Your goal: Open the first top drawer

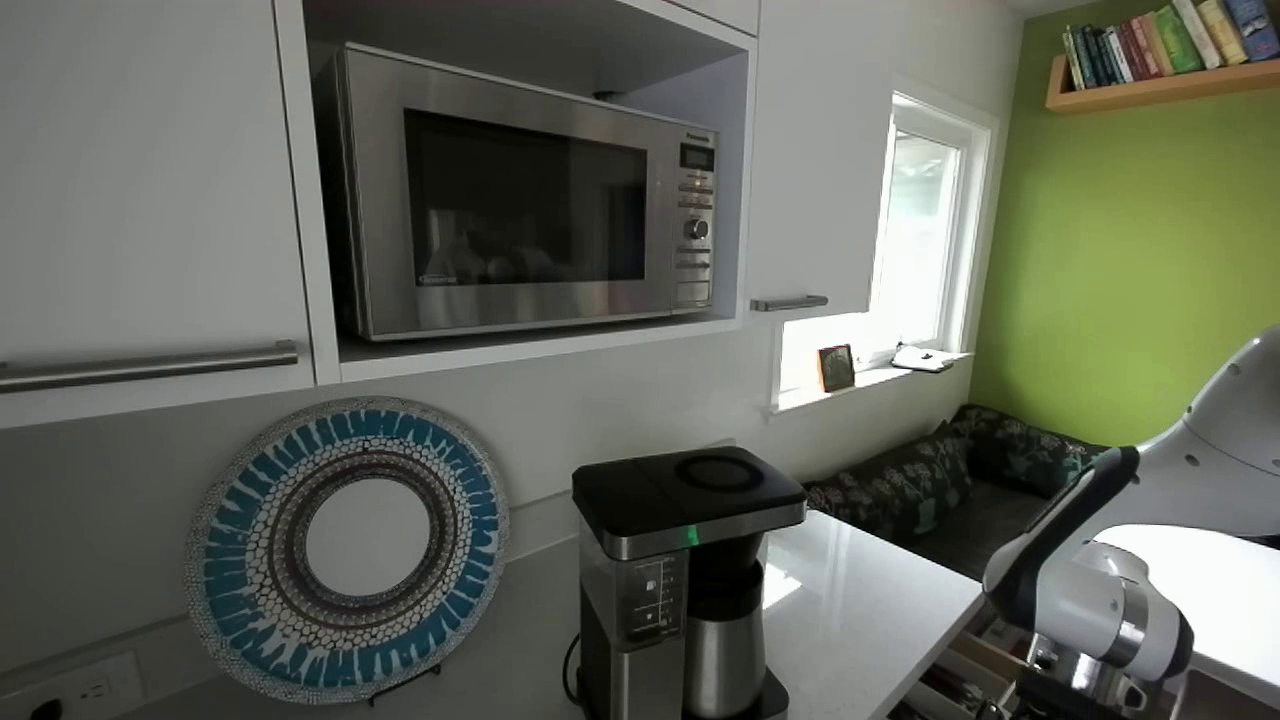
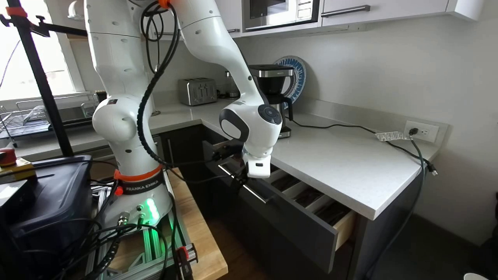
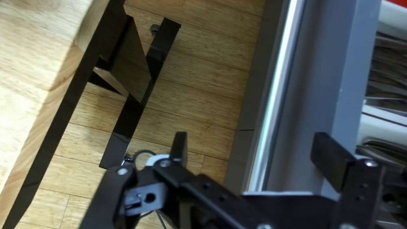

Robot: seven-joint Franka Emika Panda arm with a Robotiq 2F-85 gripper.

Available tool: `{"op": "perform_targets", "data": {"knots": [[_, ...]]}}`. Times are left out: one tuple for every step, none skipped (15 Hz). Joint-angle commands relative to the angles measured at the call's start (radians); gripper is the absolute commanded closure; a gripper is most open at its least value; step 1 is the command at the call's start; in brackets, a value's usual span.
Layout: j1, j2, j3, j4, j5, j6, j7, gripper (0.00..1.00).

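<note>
The dark grey top drawer (image 2: pixel 288 217) is partly pulled out under the white countertop, its compartments and contents showing. Its long metal bar handle (image 2: pixel 255 193) runs along the front. In the wrist view the handle (image 3: pixel 273 86) passes between my two spread fingers, and the drawer front (image 3: pixel 318 79) lies beside it. My gripper (image 3: pixel 251 148) is open, one finger over the floor side and the other over the drawer front. Contact with the handle cannot be told. In an exterior view the gripper (image 2: pixel 232 167) is at the handle, partly hidden by the wrist.
The white countertop (image 2: pixel 334 155) overhangs the drawer, with a coffee maker (image 2: pixel 272 72) on it. The robot's wooden base table (image 2: pixel 202 237) faces the drawer; its edge (image 3: pixel 47 105) shows in the wrist view. A black cable (image 2: pixel 146 105) hangs along the arm.
</note>
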Motion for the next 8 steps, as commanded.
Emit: {"op": "perform_targets", "data": {"knots": [[-0.010, -0.053, -0.005, -0.001, 0.012, 0.011, -0.018, 0.00], [-0.010, -0.069, -0.008, 0.001, -0.012, 0.018, -0.010, 0.00], [-0.008, -0.145, -0.008, -0.068, -0.028, 0.042, -0.014, 0.00], [-0.011, -0.155, -0.011, -0.053, -0.056, 0.040, -0.011, 0.00], [-0.014, -0.133, -0.013, -0.003, -0.078, 0.027, -0.012, 0.00], [-0.017, -0.165, -0.015, -0.005, -0.113, 0.021, -0.002, 0.00], [-0.021, -0.192, -0.015, 0.000, -0.151, 0.013, 0.005, 0.00], [-0.025, -0.281, -0.012, -0.077, -0.200, 0.036, 0.012, 0.00]]}}
